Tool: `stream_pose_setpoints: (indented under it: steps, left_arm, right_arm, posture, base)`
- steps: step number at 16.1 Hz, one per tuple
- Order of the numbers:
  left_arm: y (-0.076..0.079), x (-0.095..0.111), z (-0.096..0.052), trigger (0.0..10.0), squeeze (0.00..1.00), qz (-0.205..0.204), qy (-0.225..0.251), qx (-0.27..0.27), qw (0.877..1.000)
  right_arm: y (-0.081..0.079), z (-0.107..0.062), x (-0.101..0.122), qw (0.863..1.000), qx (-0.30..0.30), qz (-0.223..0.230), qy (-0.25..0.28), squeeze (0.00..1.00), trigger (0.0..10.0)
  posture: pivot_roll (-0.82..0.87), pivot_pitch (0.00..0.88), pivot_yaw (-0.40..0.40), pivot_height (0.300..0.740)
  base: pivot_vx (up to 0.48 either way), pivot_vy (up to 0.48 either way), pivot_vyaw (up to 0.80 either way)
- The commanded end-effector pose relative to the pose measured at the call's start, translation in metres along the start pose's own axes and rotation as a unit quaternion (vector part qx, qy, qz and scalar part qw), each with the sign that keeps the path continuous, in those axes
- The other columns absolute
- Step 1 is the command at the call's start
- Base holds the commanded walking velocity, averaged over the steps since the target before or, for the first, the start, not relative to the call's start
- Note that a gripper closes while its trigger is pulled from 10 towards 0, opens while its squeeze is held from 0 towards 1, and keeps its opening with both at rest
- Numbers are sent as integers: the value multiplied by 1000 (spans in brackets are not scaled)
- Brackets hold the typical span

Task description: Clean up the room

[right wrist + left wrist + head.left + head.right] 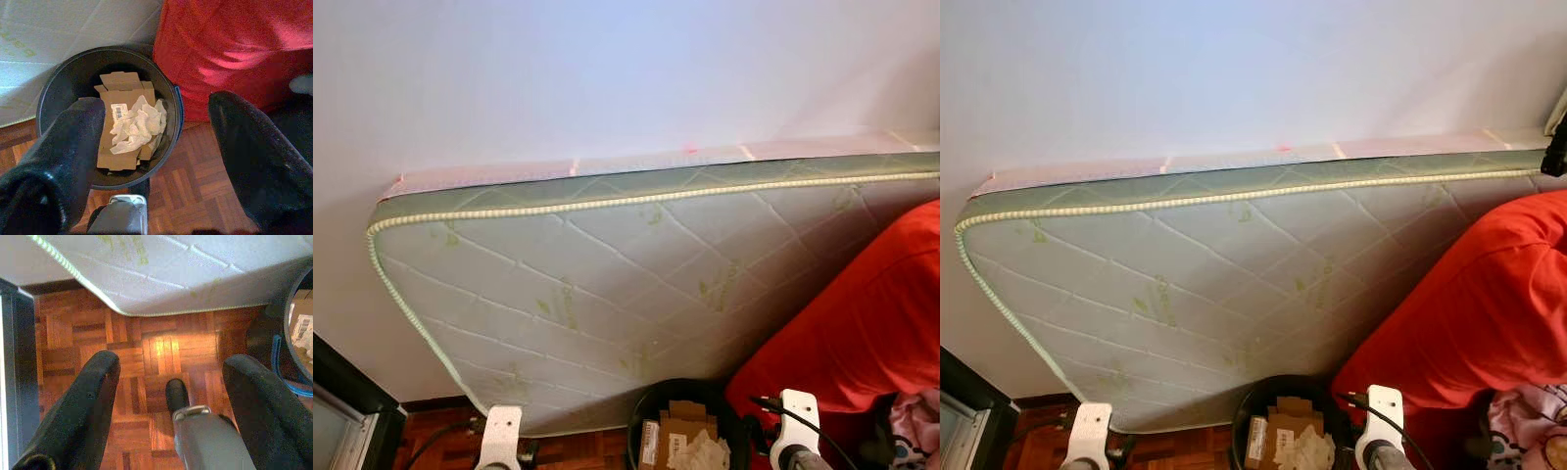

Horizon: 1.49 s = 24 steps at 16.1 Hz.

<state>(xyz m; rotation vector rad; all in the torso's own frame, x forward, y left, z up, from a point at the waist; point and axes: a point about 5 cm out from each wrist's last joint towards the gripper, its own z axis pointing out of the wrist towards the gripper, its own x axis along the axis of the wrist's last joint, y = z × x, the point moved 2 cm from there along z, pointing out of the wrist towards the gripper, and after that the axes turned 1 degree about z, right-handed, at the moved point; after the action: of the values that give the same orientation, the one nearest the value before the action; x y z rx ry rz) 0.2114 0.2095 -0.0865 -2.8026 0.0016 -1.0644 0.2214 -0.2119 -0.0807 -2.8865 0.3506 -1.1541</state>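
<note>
A round black bin (63, 83) stands on the wood floor in front of me, holding flattened cardboard (122, 95) and crumpled white paper (137, 125). It also shows at the bottom of the eye views as the bin (651, 401). My right gripper (156, 142) hangs open just above the bin's near rim, with nothing between its fingers. My left gripper (168, 377) is open over bare parquet (146, 347) to the bin's left, holding nothing. Both wrists (499, 436) (798, 431) sit low at the frame's bottom edge.
A quilted green-and-white mattress (607, 284) leans on its side against the white wall. A red cushion or beanbag (862, 323) crowds the right side, touching the bin. A dark frame (342, 392) stands at the lower left. Patterned fabric (1528, 421) lies at the lower right.
</note>
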Motion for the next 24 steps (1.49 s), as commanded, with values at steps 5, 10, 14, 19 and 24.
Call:
stream_pose_setpoints:
  steps: [5, 10, 14, 19, 24]
  left_arm:
    - [-7, -9, -2, 10000, 0, 3, -16, 6, 1000]
    - [-8, -11, -2, 10000, 0, 3, -22, 6, 1000]
    - [-5, -7, -1, 10000, 0, 7, -13, 5, 1000]
    - [-4, -6, -1, 10000, 0, 3, -12, 5, 1000]
    - [-4, -7, -1, 10000, 0, -14, -17, 5, 1000]
  right_arm:
    - [1, 1, 5, 1000, -3, 0, -1, 0, 10000]
    - [-1, 2, 8, 1000, -3, 2, 5, 0, 10000]
    - [-1, 2, 9, 1000, -4, 3, 6, 0, 10000]
    - [-1, 2, 9, 1000, -3, 7, 4, 0, 10000]
    - [-1, 3, 8, 1000, -2, 1, -2, 0, 10000]
  posture:
    - [-58, 0, -37, 740]
    - [-62, 0, -31, 740]
    - [-63, 0, -30, 740]
    - [-65, 0, -30, 740]
    - [-69, 0, -26, 740]
  base:
    - [-268, 0, 0]
    - [-272, 0, 0]
    - [-136, 0, 0]
    - [0, 0, 0]
    - [0, 0, -756]
